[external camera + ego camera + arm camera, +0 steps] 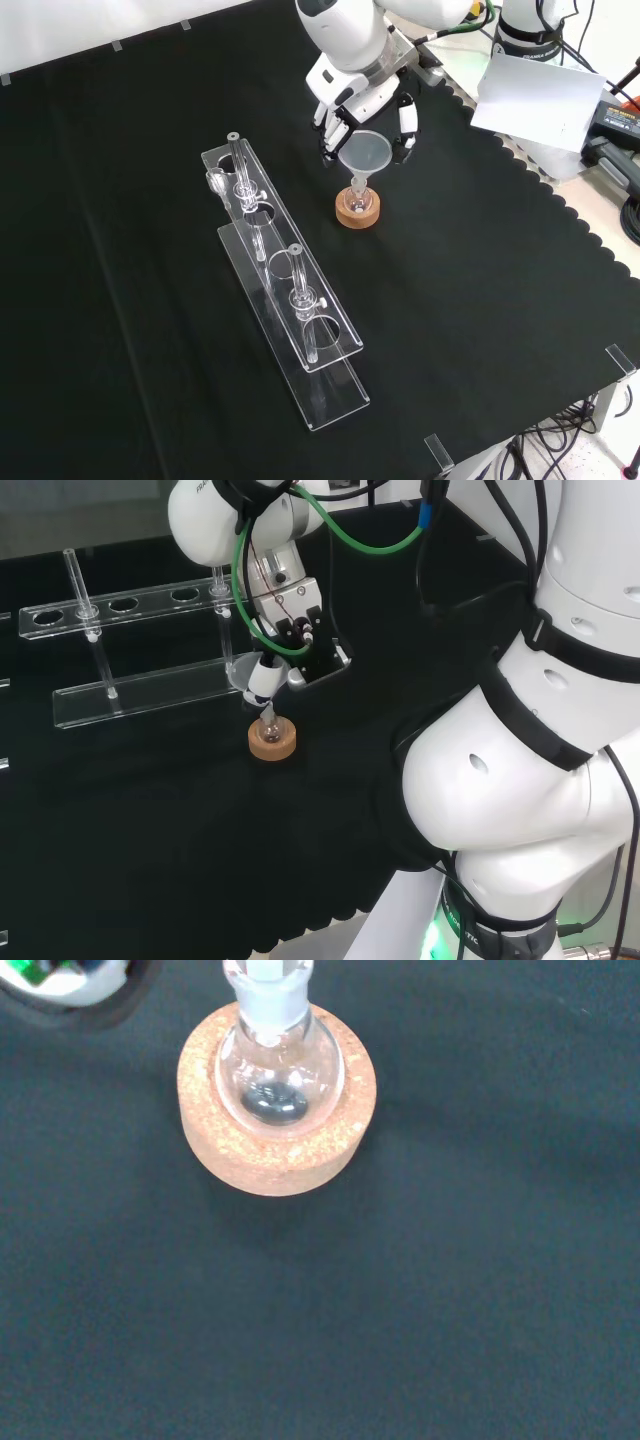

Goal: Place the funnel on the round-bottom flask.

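The cloudy plastic funnel (365, 153) stands with its stem in the neck of the small round-bottom glass flask (279, 1072), which sits in a round cork ring stand (357, 211) on the black-clothed table (480, 300). The black and white hand (362, 112) is just behind the funnel, its fingers curled round the cone. Left of the cork ring in the front view stands a clear acrylic tube rack (285, 300). I can read no writing.
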